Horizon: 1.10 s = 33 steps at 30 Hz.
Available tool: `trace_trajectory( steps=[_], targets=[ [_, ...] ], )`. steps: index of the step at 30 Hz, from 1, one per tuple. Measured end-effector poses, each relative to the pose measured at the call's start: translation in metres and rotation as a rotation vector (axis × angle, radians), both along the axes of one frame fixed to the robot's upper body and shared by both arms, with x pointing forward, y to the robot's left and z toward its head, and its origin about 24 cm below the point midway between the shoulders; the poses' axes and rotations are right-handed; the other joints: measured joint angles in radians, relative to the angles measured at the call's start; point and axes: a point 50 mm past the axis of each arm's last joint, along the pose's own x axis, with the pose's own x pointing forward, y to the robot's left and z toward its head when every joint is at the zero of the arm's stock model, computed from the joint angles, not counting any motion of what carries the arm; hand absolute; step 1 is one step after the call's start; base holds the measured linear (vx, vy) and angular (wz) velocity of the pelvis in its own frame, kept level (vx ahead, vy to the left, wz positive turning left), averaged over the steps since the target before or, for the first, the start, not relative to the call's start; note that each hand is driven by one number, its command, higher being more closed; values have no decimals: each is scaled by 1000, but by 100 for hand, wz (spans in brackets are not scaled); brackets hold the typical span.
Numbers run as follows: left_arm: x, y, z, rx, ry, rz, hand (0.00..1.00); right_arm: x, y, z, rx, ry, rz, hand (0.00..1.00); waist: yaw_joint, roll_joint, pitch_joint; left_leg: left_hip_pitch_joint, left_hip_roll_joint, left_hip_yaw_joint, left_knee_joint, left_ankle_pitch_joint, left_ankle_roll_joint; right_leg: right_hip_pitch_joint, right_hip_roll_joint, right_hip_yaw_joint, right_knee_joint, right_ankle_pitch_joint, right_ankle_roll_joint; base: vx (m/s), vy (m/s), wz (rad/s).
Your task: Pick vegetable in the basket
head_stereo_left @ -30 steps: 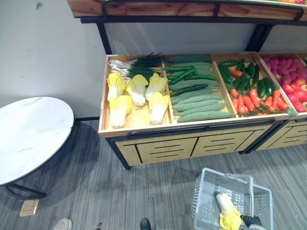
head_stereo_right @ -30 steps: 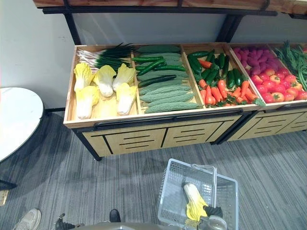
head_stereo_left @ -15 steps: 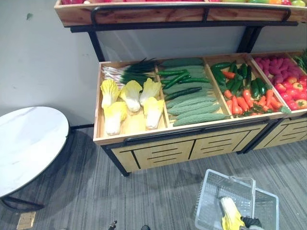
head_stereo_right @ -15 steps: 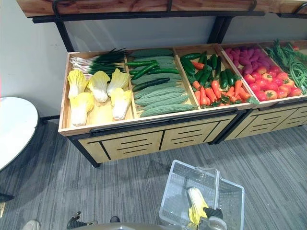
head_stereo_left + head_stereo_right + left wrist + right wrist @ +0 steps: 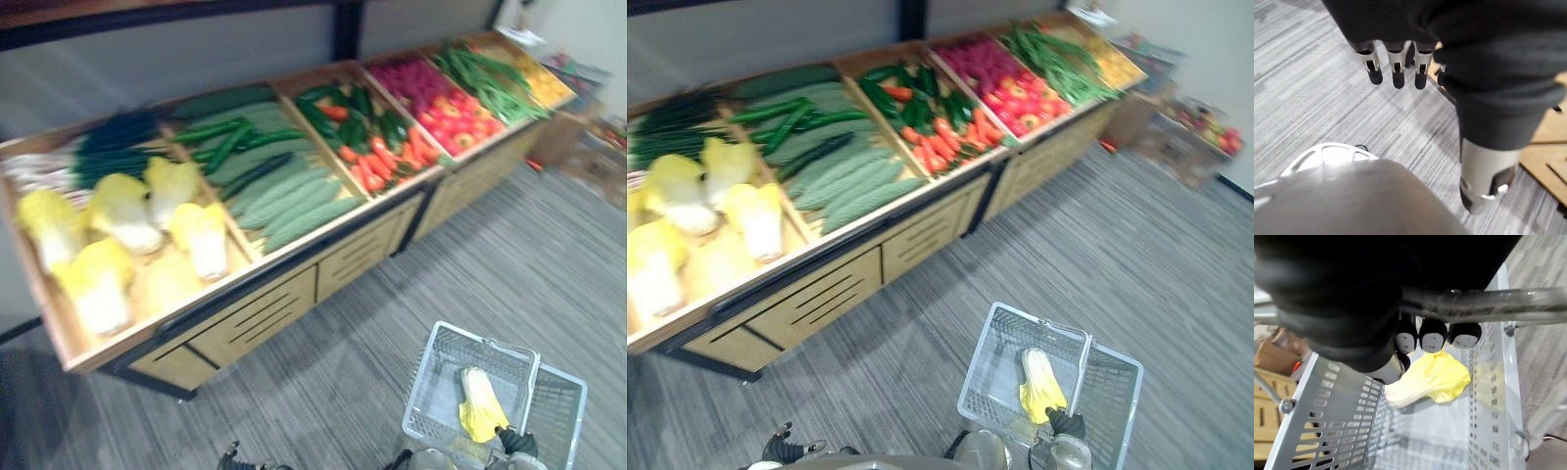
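Lying on the bottom of the basket [image 5: 982, 380], close to one wall, the cabbage [image 5: 1432, 379] is the one vegetable I have inside so far. The basket hangs from its handle [image 5: 1484, 298], and my right hand [image 5: 1432, 337] has its fingers curled round that bar from above, dark tips showing just beneath it. My left hand [image 5: 1396, 68] hangs over the floor [image 5: 1312, 98] with fingers straight and loose, holding nothing. I judge the step to be carrying the basket along the stall [image 5: 823, 284] toward the next pick, so the job now is a steady carry. I should seat the handle deep in the curl and not out on the fingertips, hold the basket level so the cabbage does not slide to one end, and avoid swinging it into the stall's front. The free left hand is the one to reach with; the cucumbers [image 5: 847, 181] lie well apart from the basket, so I would close in first.
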Motion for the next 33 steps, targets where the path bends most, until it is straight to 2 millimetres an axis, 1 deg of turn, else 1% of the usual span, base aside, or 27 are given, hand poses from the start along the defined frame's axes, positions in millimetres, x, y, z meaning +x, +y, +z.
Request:
trace_trajectory(
  steps=[1, 2, 3, 4, 5, 6, 8, 11, 13, 14, 15, 16, 17, 18, 19, 20, 21, 22, 23, 24, 25, 26, 27, 28, 29, 31, 33],
  targets=[
    [8, -1, 2, -3, -19, -3, 0, -2, 2, -2, 13, 15, -4, 100, -4, 1, 1, 3, 9, 42, 21, 0, 0, 13, 27, -6, -73, -18, 19, 89, -206, -121],
    [16, -4, 3, -20, -43, 7, 0, -3, 2, -4, 18, 26, -5, 100, -3, 0, 1, 18, 15, 81, 38, 0, 0, 29, 49, -9, -132, -32, 22, 80, -227, -119],
    [19, -8, 3, -33, -53, 15, 0, -3, 1, -4, 20, 30, -7, 100, -3, 9, 6, 29, 18, 101, 43, 0, 0, 34, 61, -8, -155, -36, 19, 55, -232, -119],
    [25, -12, 3, -49, -67, 18, 0, -3, -3, -4, 18, 44, -14, 100, -7, 31, 11, 44, 24, 136, 52, 0, -1, 36, 80, -1, -190, -39, 16, 30, -182, -92],
    [28, -18, 3, -64, -74, 14, 0, -5, -6, -3, 13, 50, -19, 100, -8, 39, 14, 47, 28, 148, 57, 1, -2, 35, 90, 4, -205, -41, 13, 31, -285, -103],
    [33, -28, 2, -91, -83, 11, 0, -8, -11, -3, 4, 65, -24, 100, -16, 52, 13, 49, 37, 167, 85, 1, -2, 36, 100, 24, -233, -60, 19, 28, -242, -64],
    [35, -35, 1, -108, -74, 4, 0, -9, -11, -4, 4, 71, -25, 100, -36, 55, 13, 54, 62, 174, 138, 1, -2, 40, 110, 37, -244, -75, 17, 26, -217, -47],
    [35, -39, 0, -114, -72, 9, 0, -13, -8, -5, 11, 77, -21, 100, -48, 70, 10, 86, 143, 199, 280, 6, -6, 62, 141, 85, -245, -90, 2, -11, -98, -52],
    [32, -41, -1, -123, -70, 42, 0, -11, -6, -5, 5, 80, 13, 100, -51, 70, 11, 100, 229, 191, 448, 34, -18, 69, 159, 144, -241, -112, -1, 14, -52, -86],
    [25, -41, -3, -135, -61, 83, 0, -10, -4, -5, 3, 76, 33, 100, -48, 71, 13, 90, 272, 117, 554, 95, 2, 78, 170, 202, -247, -115, -5, 48, -25, -109],
    [23, -39, -3, -138, -67, 111, 0, -10, -3, -6, 1, 76, 43, 100, -44, 62, 18, 62, 288, 54, 605, 130, 21, 87, 171, 233, -258, -115, -6, 70, 8, -129],
    [26, -37, -2, -145, -83, 140, 0, -9, -2, -5, -4, 76, 61, 100, -30, 56, 23, -14, 263, -120, 680, 67, 0, 90, 164, 296, -277, -115, -5, 51, 51, -124],
    [28, -36, 0, -153, -102, 170, 0, -8, -6, -4, -15, 74, 58, 100, -27, 57, 24, -99, 192, -300, 688, -15, -28, 82, 150, 344, -283, -111, 1, 47, 84, -123],
    [26, -35, 0, -156, -106, 196, 0, -8, -7, -4, -17, 72, 53, 100, -26, 57, 24, -124, 154, -365, 665, -34, -39, 82, 143, 368, -287, -105, 9, 53, 129, -115],
    [22, -32, 0, -149, -113, 227, 0, -10, -8, -4, -16, 74, 46, 100, -26, 57, 24, -144, 92, -457, 570, -59, -56, 84, 137, 414, -297, -99, 19, 57, 169, -105],
    [21, -31, 1, -148, -126, 247, 0, -11, -7, -5, -10, 76, 35, 100, -25, 57, 24, -146, 49, -523, 441, -69, -70, 83, 137, 451, -302, -95, 26, 41, 189, -100],
    [20, -30, 1, -147, -131, 250, 0, -12, -7, -5, -8, 76, 33, 100, -24, 57, 24, -146, 31, -555, 372, -68, -71, 80, 139, 471, -307, -92, 32, 9, 224, -104],
    [20, -31, 1, -147, -140, 251, 0, -11, -7, -4, -7, 71, 33, 100, -19, 59, 24, -144, -8, -638, 222, -56, -73, 69, 144, 515, -312, -91, 42, -6, 274, -109],
    [21, -33, 1, -153, -143, 251, 0, -9, -10, -3, -16, 62, 28, 100, -7, 72, 23, -144, -41, -738, 99, 0, -73, 51, 155, 559, -312, -89, 64, 8, 294, -112],
    [21, -35, 1, -158, -147, 254, 0, -10, -13, -2, -23, 57, 23, 100, -1, 80, 22, -143, -47, -783, 63, 0, -94, 43, 164, 579, -312, -85, 81, 75, 350, -81],
    [21, -34, 2, -153, -150, 248, 0, -10, -8, -3, -15, 57, 29, 100, -5, 74, 15, -127, -79, -811, 42, -39, -92, 44, 149, 606, -334, -70, 104, 91, 282, -37],
    [21, -34, 2, -152, -149, 243, 0, -12, -7, -4, -11, 58, 27, 100, -6, 62, 13, -129, -94, -808, 35, -46, -86, 49, 135, 609, -355, -60, 120, 138, 386, -31],
    [24, -27, 4, -135, -167, 240, 0, -13, -1, -6, 6, 57, 22, 100, 0, 36, 12, -126, -131, -761, 18, -52, -69, 50, 99, 635, -385, -41, 145, 73, 227, -17],
    [23, -27, 4, -134, -166, 237, 0, -13, -1, -6, 7, 57, 22, 100, 0, 31, 10, -123, -138, -759, 14, -51, -66, 50, 93, 639, -387, -40, 144, 88, 252, -24],
    [22, -23, 4, -126, -156, 229, 0, -13, -1, -6, 8, 56, 24, 100, -2, 19, 3, -102, -162, -751, -8, -48, -54, 63, 74, 649, -402, -28, 146, 72, 152, -13],
    [20, -20, 4, -103, -141, 183, 0, -16, -1, -6, 6, 63, 35, 100, -3, 22, -6, -67, -188, -735, -41, -50, -45, 82, 54, 661, -422, -22, 156, 115, 171, -17],
    [17, -19, 2, -94, -122, 164, 0, -17, 0, -6, 4, 62, 51, 100, -2, 25, -18, -52, -197, -726, -59, -52, -42, 81, 50, 671, -436, -19, 161, 115, 76, -20]
  ],
)
